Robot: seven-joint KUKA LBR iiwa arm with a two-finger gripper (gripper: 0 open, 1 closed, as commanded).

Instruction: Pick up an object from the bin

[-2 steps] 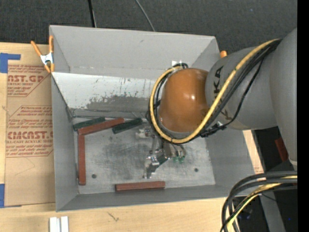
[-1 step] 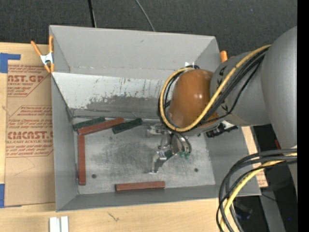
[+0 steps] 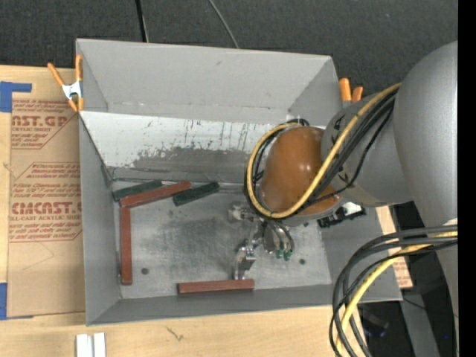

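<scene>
My gripper (image 3: 259, 248) hangs low over the bin floor, right of the middle, below the arm's orange cover. Just in front of it, along the near wall, lies a flat red-brown bar (image 3: 216, 287); the gripper's lowest metal part stands right above that bar's right end. I see nothing held in the gripper. A dark green bar (image 3: 195, 193) lies to the gripper's upper left, apart from it.
A second red-brown bar (image 3: 152, 192) lies beside the green one at the back left. A third (image 3: 125, 244) runs along the left wall. The arm and its yellow and black cables cover the bin's right side.
</scene>
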